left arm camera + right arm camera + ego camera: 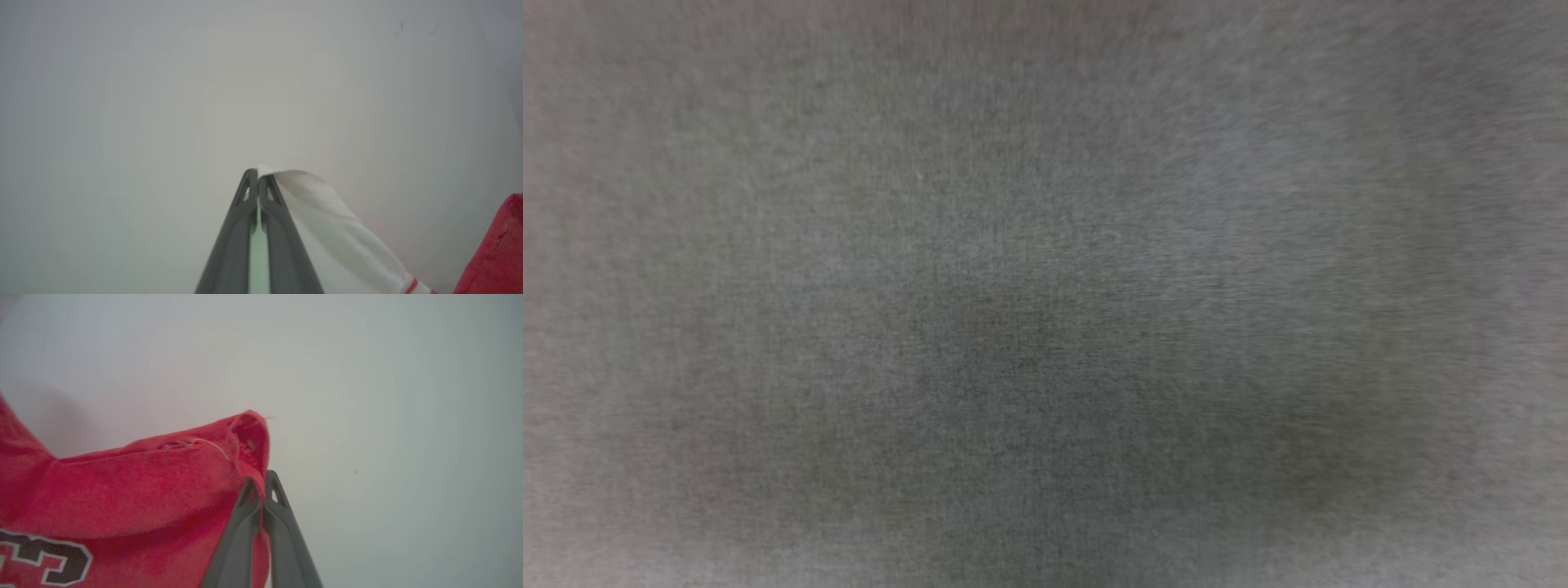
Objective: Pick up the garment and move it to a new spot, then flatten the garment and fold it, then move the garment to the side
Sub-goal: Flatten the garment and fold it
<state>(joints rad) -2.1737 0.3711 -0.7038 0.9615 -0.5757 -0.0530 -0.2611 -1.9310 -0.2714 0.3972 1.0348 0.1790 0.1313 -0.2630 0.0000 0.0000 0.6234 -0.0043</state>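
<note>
Garment pinched by both: left tool on white sleeve, right tool on red edge. Apparently lifted over grey surface. Pickup judged done; relocation, flattening, folding, side placement outstanding.

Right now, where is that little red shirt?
The garment is pinched by both grippers: the left gripper clamps its white sleeve in the left wrist view, and the right gripper clamps a red edge in the right wrist view.
</note>
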